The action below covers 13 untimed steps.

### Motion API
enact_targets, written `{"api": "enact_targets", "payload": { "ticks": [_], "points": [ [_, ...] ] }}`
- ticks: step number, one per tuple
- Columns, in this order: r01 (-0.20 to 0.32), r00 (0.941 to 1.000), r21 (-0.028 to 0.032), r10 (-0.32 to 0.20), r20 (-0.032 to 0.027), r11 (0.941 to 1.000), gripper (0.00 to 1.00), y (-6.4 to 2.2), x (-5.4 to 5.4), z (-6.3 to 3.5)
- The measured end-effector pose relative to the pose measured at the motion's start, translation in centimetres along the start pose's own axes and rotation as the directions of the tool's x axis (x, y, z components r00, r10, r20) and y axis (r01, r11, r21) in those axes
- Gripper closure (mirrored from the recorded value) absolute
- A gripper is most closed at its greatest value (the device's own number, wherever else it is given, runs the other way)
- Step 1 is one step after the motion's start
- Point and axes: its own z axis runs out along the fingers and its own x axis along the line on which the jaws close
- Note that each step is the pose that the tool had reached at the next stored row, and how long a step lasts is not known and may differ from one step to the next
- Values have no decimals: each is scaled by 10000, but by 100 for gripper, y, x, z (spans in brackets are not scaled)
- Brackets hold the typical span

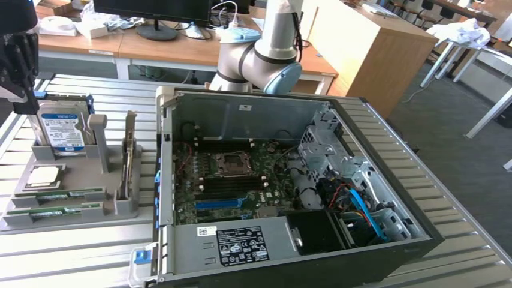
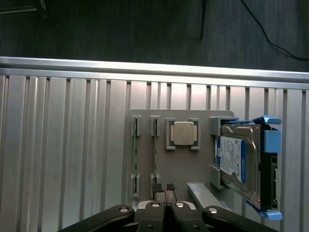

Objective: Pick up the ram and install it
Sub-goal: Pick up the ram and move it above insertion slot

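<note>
So at this point the gripper (image 1: 24, 103) was hanging in the upper left of the exterior frame, above the grey parts tray (image 1: 72, 225). From the wrist cam you could see its fingers (image 2: 157, 189) pressed tight together with nothing pinched between them.

The ram wasn't picked up yet. One ram stick (image 1: 62, 194) sat on its edge in a tray slot at the lower left of the frame. A second ram stick (image 1: 53, 211) sat in the slot just beside it, nearer the bottom edge. Both were well apart from the gripper.

Same tray had the processor chip (image 1: 44, 175) just above the sticks and the hard drive (image 1: 62, 129) standing upright above that. The open PC case (image 1: 240, 114) sat mid-frame, motherboard (image 1: 232, 180) showing, with the arm (image 1: 272, 54) at top centre.
</note>
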Motion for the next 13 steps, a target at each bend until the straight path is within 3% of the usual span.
{"api": "enact_targets", "payload": {
  "ticks": [13],
  "points": [
    [27, 10000, 0, -27, -2, 10000, 90, 0, 0, 0]
  ]
}}
